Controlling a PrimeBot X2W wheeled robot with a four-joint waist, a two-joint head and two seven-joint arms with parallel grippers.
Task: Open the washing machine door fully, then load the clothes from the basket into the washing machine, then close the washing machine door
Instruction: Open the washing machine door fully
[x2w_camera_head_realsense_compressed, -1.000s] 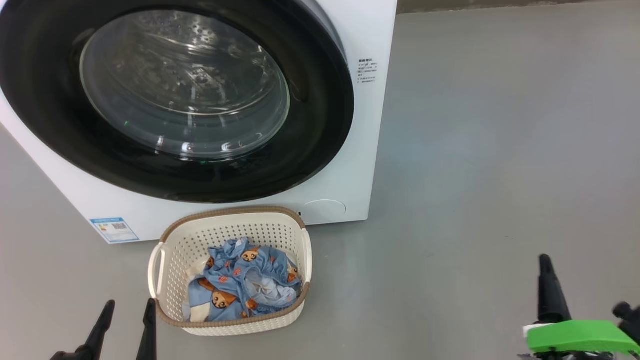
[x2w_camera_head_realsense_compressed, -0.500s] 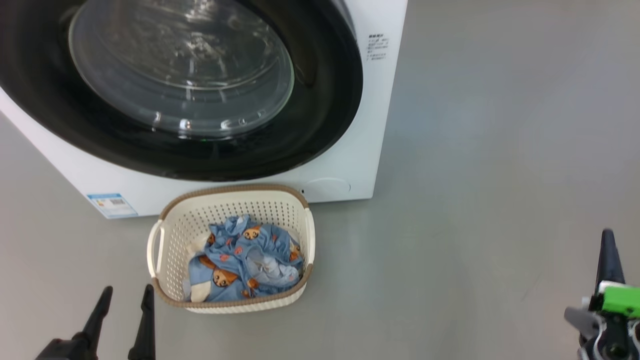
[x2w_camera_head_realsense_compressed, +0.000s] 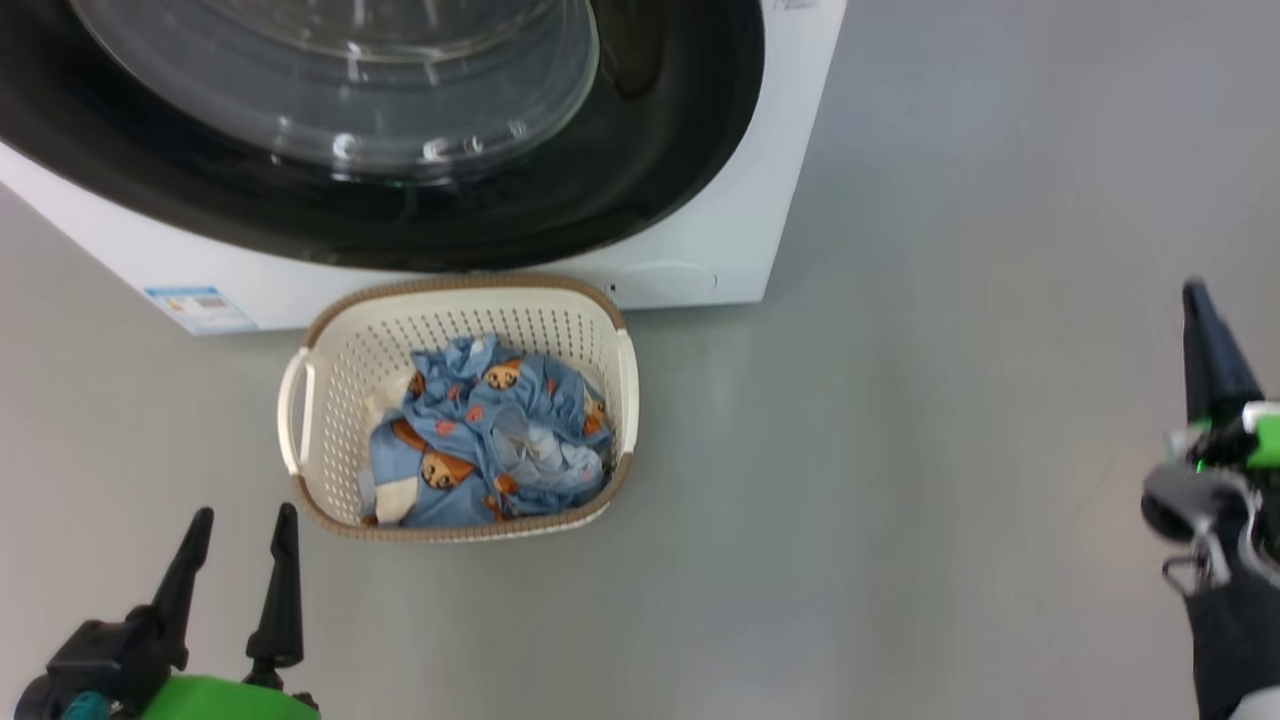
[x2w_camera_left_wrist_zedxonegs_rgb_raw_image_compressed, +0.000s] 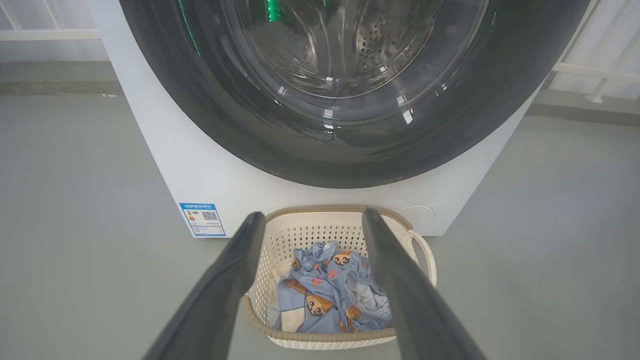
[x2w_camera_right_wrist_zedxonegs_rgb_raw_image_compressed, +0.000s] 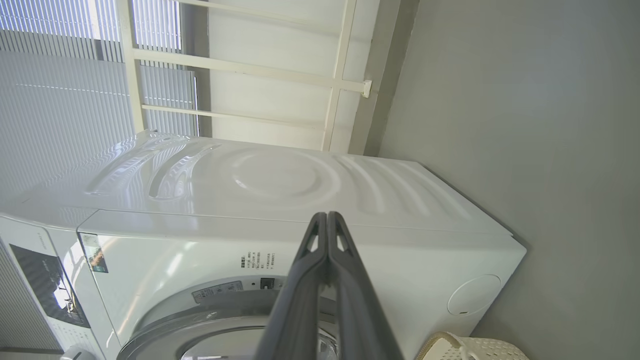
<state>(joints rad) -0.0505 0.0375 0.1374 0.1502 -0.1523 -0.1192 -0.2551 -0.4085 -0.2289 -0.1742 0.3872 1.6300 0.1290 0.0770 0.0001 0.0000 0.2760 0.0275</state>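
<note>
The washing machine (x2w_camera_head_realsense_compressed: 700, 250) stands at the top of the head view with its door (x2w_camera_head_realsense_compressed: 640, 190) slightly open, black rim standing off the white front. On the floor just in front of it sits the basket (x2w_camera_head_realsense_compressed: 300, 400), holding the clothes (x2w_camera_head_realsense_compressed: 480, 440), blue bear-print fabric with a bit of cream cloth. My left gripper (x2w_camera_head_realsense_compressed: 243, 515) is open and empty, low and left of the basket. In the left wrist view the left gripper (x2w_camera_left_wrist_zedxonegs_rgb_raw_image_compressed: 314, 217) frames the basket (x2w_camera_left_wrist_zedxonegs_rgb_raw_image_compressed: 420, 245) and clothes (x2w_camera_left_wrist_zedxonegs_rgb_raw_image_compressed: 325, 290) below the door (x2w_camera_left_wrist_zedxonegs_rgb_raw_image_compressed: 350, 155). My right gripper (x2w_camera_head_realsense_compressed: 1197, 300) is shut and empty, far right over bare floor.
Grey floor (x2w_camera_head_realsense_compressed: 900, 450) spreads wide to the right of the machine and basket. A blue label (x2w_camera_head_realsense_compressed: 198, 305) marks the machine's lower left front. The right wrist view shows the right gripper (x2w_camera_right_wrist_zedxonegs_rgb_raw_image_compressed: 327, 216) before the machine's side (x2w_camera_right_wrist_zedxonegs_rgb_raw_image_compressed: 280, 185), with a white railing (x2w_camera_right_wrist_zedxonegs_rgb_raw_image_compressed: 340, 85) and blinds behind.
The head camera has tipped down, so machine and basket sit higher in the picture. My right gripper has swung out to the right edge and turned. The left gripper stays open.
</note>
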